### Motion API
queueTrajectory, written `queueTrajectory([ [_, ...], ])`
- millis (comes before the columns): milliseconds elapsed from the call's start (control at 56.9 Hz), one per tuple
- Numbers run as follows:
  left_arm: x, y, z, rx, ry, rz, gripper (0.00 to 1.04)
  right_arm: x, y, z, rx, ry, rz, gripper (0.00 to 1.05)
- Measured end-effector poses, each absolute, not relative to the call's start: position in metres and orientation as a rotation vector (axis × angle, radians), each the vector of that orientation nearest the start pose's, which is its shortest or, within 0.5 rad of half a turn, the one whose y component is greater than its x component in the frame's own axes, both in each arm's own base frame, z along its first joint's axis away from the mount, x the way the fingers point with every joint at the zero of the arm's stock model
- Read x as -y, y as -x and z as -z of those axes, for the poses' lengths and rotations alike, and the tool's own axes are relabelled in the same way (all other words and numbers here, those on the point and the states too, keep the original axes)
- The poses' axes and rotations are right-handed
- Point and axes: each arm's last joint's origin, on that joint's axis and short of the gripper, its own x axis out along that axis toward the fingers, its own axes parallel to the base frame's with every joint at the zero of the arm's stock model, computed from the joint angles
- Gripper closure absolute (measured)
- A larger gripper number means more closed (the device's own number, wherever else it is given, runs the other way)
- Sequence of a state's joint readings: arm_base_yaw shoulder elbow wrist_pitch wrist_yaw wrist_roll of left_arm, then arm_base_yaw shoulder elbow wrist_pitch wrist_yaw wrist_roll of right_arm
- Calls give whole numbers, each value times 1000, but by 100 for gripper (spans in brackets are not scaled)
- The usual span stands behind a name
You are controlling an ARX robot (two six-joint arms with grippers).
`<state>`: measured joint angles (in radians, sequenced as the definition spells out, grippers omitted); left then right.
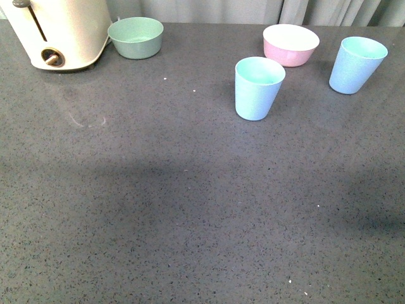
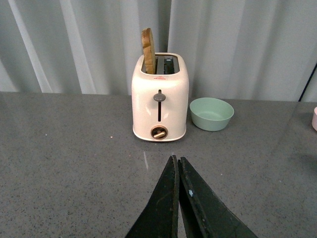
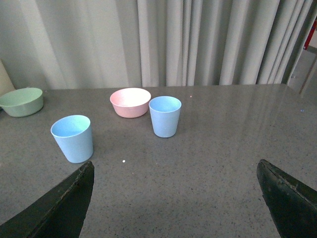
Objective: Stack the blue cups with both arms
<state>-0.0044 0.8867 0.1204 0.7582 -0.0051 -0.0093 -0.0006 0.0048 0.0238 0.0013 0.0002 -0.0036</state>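
The blue cups (image 1: 259,87) (image 1: 357,64) both stand upright on the grey table (image 1: 190,215), on its right half, mouths up, empty as far as I can see, and clearly apart from each other. The nearer cup (image 3: 73,138) sits in the open. The farther cup (image 3: 165,116) is just beside the pink bowl (image 1: 290,44), though I can't tell whether they touch. Each cup's long axis runs straight up and down and tapers to the base, so one should nest into the other only if it goes in base first and level. Neither arm has hold of anything. The left gripper (image 2: 176,159) has its jaws pressed together and faces the toaster (image 2: 159,96) and the mint-green bowl (image 2: 211,113), away from the cups. The right gripper (image 3: 174,163) is spread wide, with both cups ahead of it. From here I'd judge the job not yet begun. To do it well, each arm should take a cup by the side wall below the rim, keep it vertical, and stay clear of the pink bowl. Then one cup should be lined up squarely over the other's mouth before it is lowered in.
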Motion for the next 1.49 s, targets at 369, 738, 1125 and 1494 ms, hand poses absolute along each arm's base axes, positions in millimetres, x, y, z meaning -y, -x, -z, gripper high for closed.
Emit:
queueTrajectory([
  [369, 0, -142, -165, -8, 8, 3, 103, 0, -96, -171, 20, 4, 0, 9],
  [738, 0, -127, -170, 11, 8, 3, 103, 0, -97, -171, 20, 4, 0, 9],
  [1125, 0, -115, -172, 15, 8, 3, 103, 0, -97, -171, 20, 4, 1, 9],
  [1494, 0, -108, -171, 15, 8, 3, 103, 0, -97, -171, 20, 4, 1, 9],
])
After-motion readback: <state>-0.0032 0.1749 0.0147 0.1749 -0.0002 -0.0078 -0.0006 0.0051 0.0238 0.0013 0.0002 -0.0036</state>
